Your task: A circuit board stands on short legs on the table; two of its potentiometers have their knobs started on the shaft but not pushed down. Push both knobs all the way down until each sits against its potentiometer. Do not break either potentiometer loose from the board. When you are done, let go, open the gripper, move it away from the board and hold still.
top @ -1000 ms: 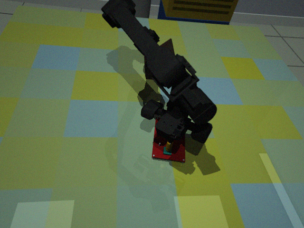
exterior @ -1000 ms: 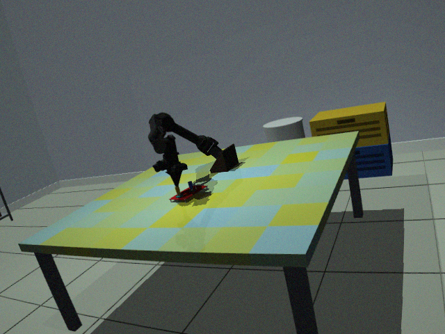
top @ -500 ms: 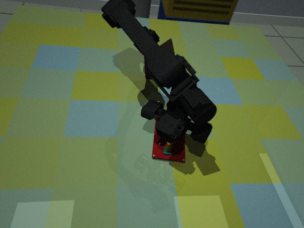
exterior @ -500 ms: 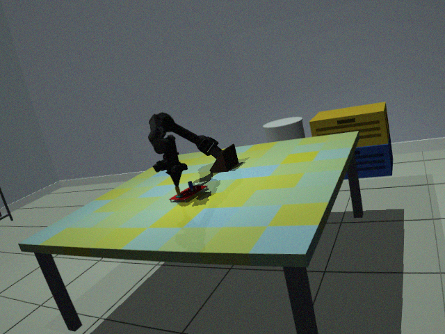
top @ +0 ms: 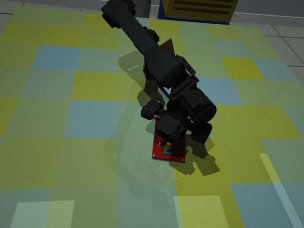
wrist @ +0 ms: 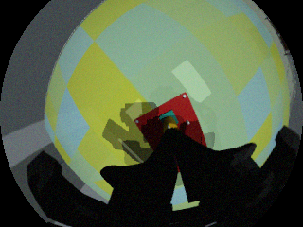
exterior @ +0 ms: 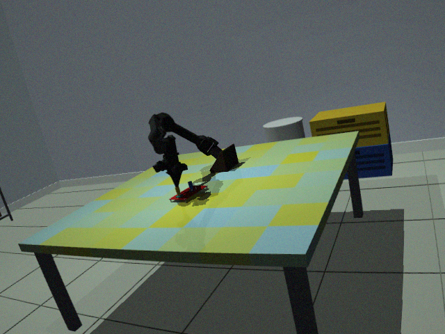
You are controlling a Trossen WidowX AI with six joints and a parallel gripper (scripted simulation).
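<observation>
A pale tiled floor [exterior: 413, 251] is stretching beneath a table [top: 93, 159] [exterior: 229, 237] [wrist: 114, 61], its top showing yellow, green and blue patches and its dark legs standing on the tiles. A yellow box [top: 201, 9] [exterior: 352, 118] is sitting atop a blue box [top: 194, 20] [exterior: 375, 161] beyond the table, near a pale cylinder [top: 143, 8] [exterior: 285, 128]. A gray wall [exterior: 222, 65] is rising behind. Dim light is casting broad shadows below, while brighter patches are falling across the tabletop.
</observation>
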